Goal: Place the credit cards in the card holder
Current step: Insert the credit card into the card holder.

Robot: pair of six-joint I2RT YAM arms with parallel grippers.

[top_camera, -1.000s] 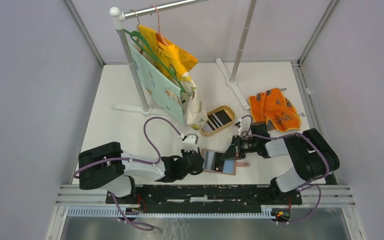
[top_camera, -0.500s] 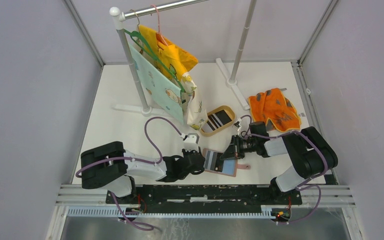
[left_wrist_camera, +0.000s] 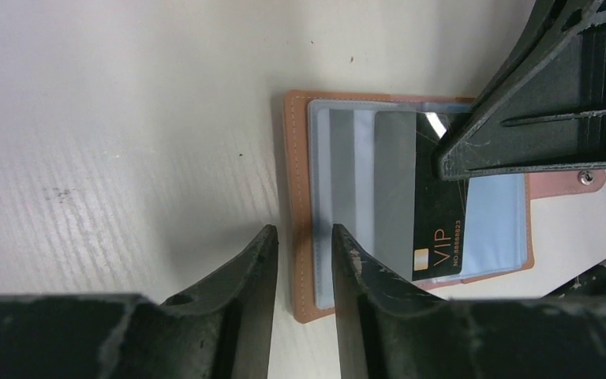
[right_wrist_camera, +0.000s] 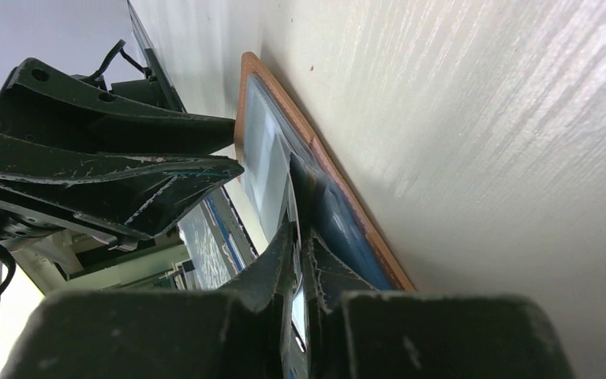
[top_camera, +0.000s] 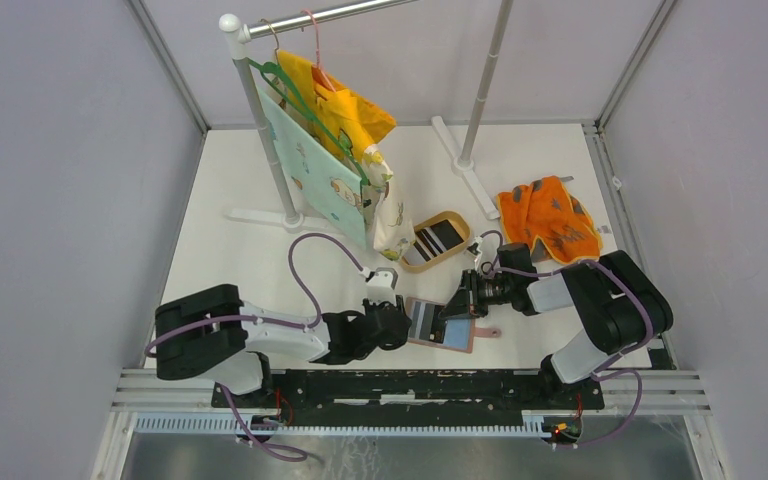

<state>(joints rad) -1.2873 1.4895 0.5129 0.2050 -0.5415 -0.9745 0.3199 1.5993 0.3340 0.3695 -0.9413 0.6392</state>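
Surface: white table boxed in by pale grey walls, seen from above with both arm bases along the near edge.
Rack: metal garment rack at the back left, with a pale green printed cloth and a yellow garment hanging from it.
Left gripper: low over the table near the front edge, jaws a narrow gap apart and straddling the card holder's left border; nothing is held between them.
Card holder: lies open and flat on the table between the two grippers, reddish-brown border and grey-blue pockets facing up.
Grey card: sits in the holder's left-hand pocket.
Dark card: marked VIP, lying across the middle of the open holder, partly over the right pocket.
Dish: tan oval, just behind the holder, with striped cards lying in it.
Right gripper: reaches in from the right, fingers almost together and pinching the thin clear edge of the holder's pocket.
Strap tab: sticks out from the holder's right side.
Orange cloth: crumpled at the back right, well apart from the holder.
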